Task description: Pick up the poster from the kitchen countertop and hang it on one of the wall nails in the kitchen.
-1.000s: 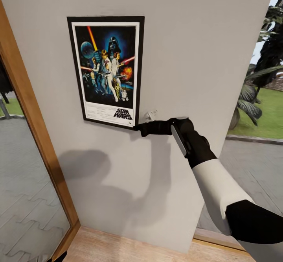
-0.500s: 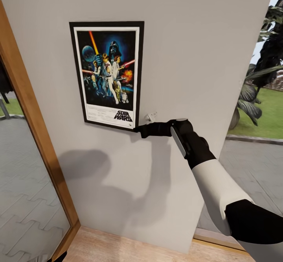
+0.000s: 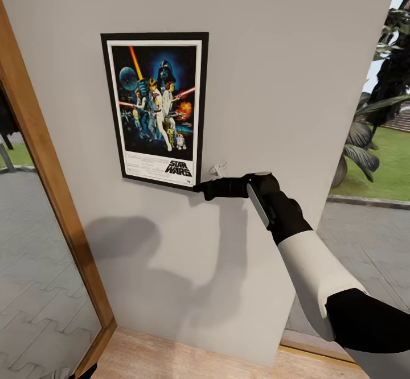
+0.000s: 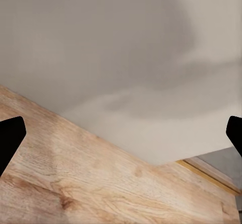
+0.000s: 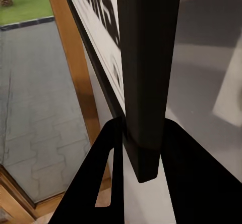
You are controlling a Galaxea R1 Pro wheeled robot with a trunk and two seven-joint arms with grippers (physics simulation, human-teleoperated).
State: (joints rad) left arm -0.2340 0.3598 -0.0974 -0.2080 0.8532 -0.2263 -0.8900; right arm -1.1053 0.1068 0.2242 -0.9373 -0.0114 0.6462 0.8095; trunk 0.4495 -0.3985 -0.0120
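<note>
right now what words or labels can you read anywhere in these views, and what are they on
"STAR WARS": logo at the bottom of the upright black-framed film poster, held against the pale grey wall by the right gripper.
Fine print in the poster's white strip beside the logo: too small to read.
Large dark letters on the poster's face in the right wrist view: cropped and steeply angled, not readable.

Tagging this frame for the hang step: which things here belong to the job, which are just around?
Job:
- poster, upright against the wall panel
- right gripper, jaws shut on the poster's lower right corner
- small white fitting on the wall beside that corner; cannot tell if it is a nail

Just around:
- wooden window frame
- plank floor
- plant outside
</note>
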